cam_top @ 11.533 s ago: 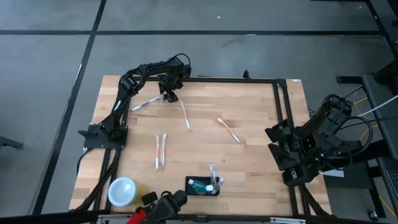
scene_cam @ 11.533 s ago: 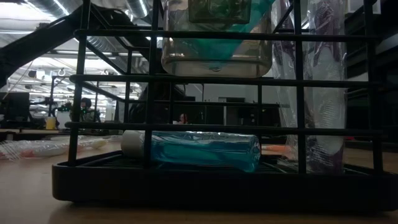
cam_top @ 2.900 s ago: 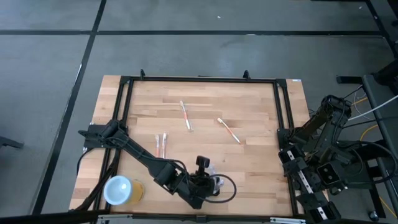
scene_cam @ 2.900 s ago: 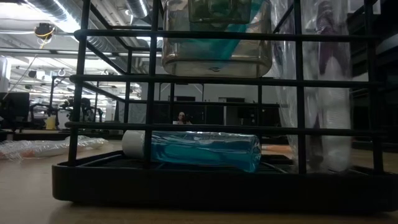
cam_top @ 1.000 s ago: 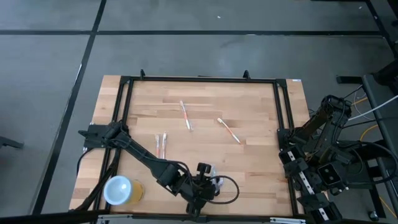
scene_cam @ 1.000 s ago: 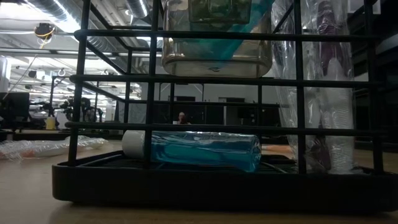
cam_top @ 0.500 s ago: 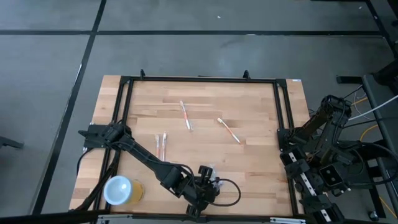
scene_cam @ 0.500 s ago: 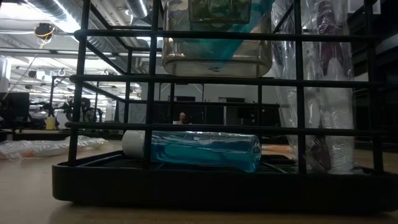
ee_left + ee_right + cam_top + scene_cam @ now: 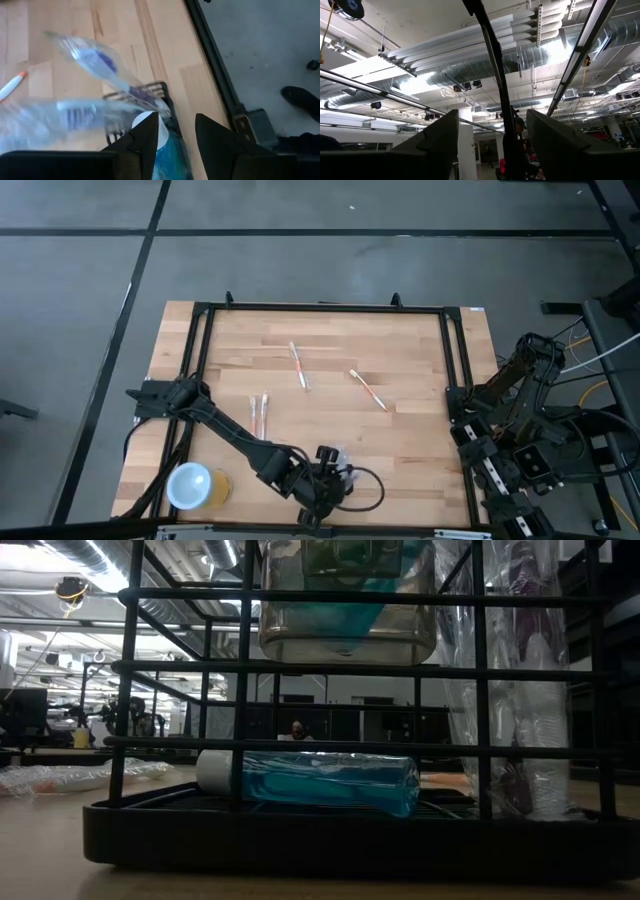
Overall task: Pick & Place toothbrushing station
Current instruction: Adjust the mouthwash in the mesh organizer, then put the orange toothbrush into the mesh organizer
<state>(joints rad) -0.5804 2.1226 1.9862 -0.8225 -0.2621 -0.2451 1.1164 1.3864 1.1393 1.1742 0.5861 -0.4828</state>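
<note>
From my seat the left claw [image 9: 172, 137], fingers apart, hovers right over the station [image 9: 330, 825] at the worktop's [image 9: 400, 350] near edge; I'd guess it's light, stiff wire, so pinch a rim bar, not the crinkly wrapped brushes.

High view overhead; low view close behind toothbrushing station [image 9: 340, 820].

left arm: swung from the far-left corner of the worktop [image 9: 420, 380] to the near edge | left gripper [image 9: 325, 472]: now over the toothbrushing station [image 9: 340, 830], fingers parted | loose brush at far left: gone | bagged brush [image 9: 520, 690] in the station: seems shifted | right arm: folded lower at right
</note>
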